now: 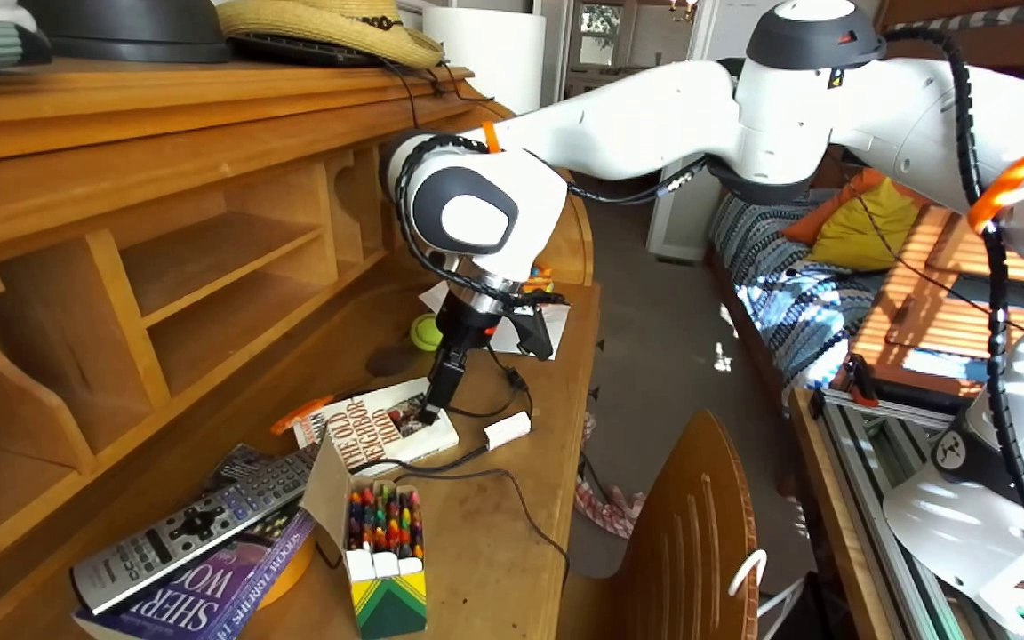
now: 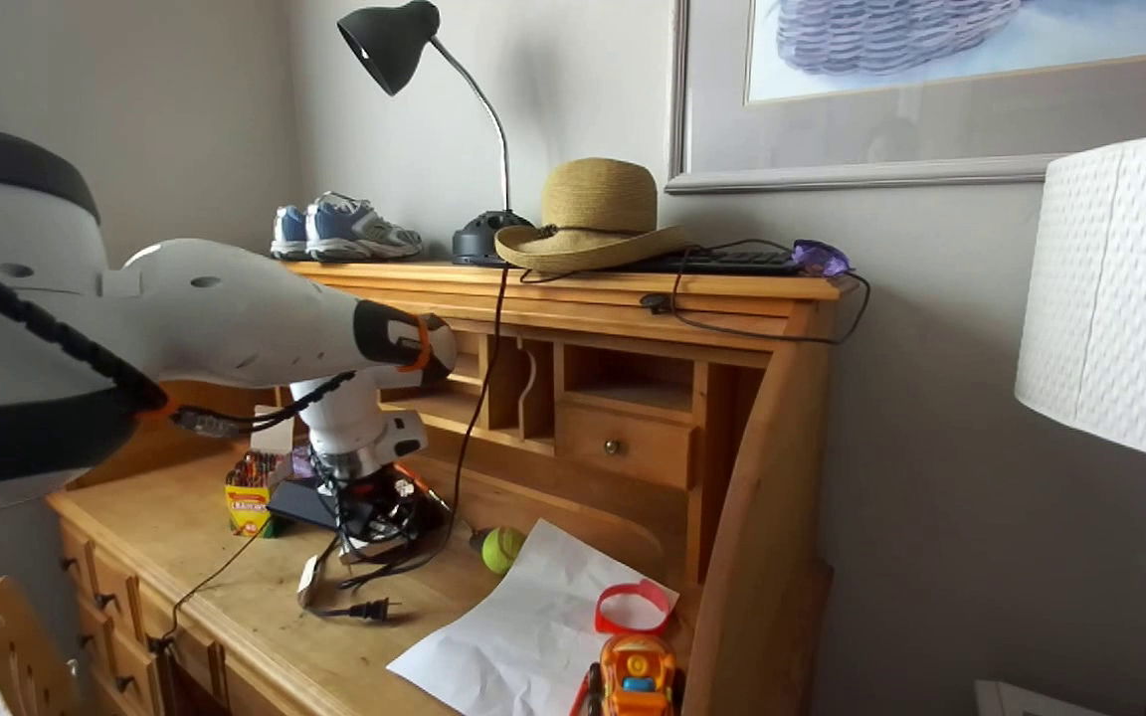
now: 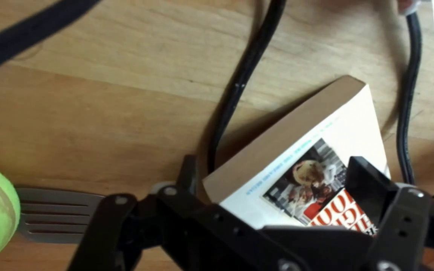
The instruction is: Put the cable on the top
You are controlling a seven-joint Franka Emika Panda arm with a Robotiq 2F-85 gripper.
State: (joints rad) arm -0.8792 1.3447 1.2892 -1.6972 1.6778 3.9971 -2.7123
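- Your black two-fingered claw (image 3: 275, 173): jaws wide apart over the white paperback book (image 3: 296, 169); can't tell you if touching.
- Long thin black cord (image 3: 236, 90): stretch lies on the light-brown wooden surface (image 3: 89, 113), just beside the book, below the flat wooden hutch ledge (image 2: 752, 286).

There are two shoes (image 2: 359, 237), two lamps (image 2: 391, 48), one hat (image 2: 600, 199) and one tennis ball (image 2: 503, 550)

The long black cable (image 3: 239, 86) hangs over the front of the flat, light-brown wooden top (image 1: 148, 82) and curls across the tabletop (image 1: 472, 547), its two-pronged plug (image 2: 370, 610) lying toward the front edge.
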